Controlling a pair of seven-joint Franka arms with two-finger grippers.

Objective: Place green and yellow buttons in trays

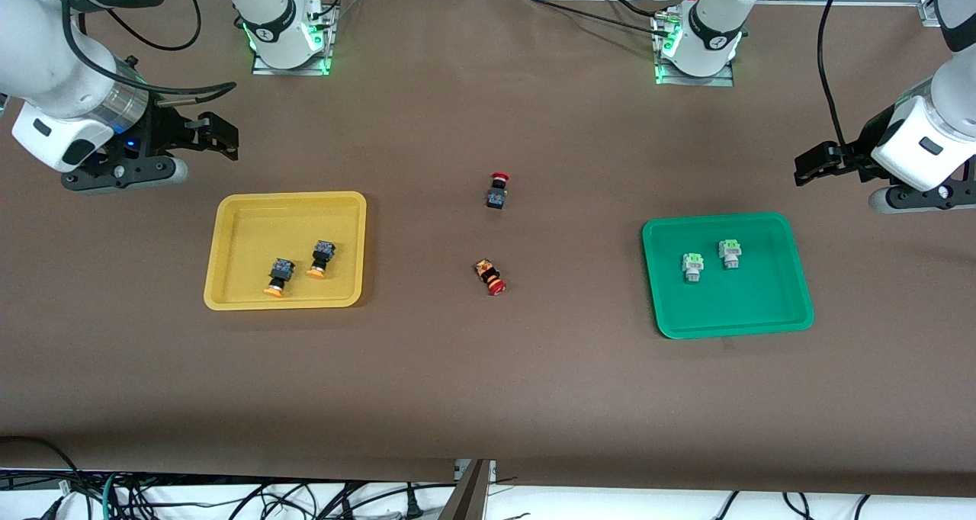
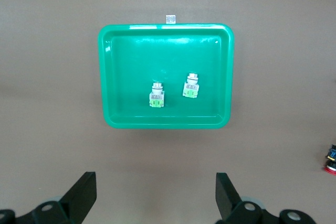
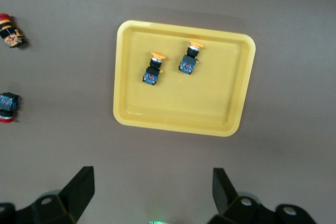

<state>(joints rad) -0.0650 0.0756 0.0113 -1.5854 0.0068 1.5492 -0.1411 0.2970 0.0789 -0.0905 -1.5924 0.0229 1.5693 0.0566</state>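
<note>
Table [image 1: 488,398] spreads brown and bare around both trays. Yellow tray [image 1: 229,253] lies toward the right arm's end, holding two yellow buttons [image 1: 280,276] side by side, apart from its walls; the right gripper [image 1: 217,135] hangs over bare cloth near that tray, jaws released and holding nothing. Green tray [image 1: 778,306] lies toward the left arm's end with two green buttons [image 1: 692,267] inside; the left gripper [image 1: 812,165] hovers near it, jaws spread, holding nothing. Between the trays lie two red switches [image 1: 497,190], well apart from either.
</note>
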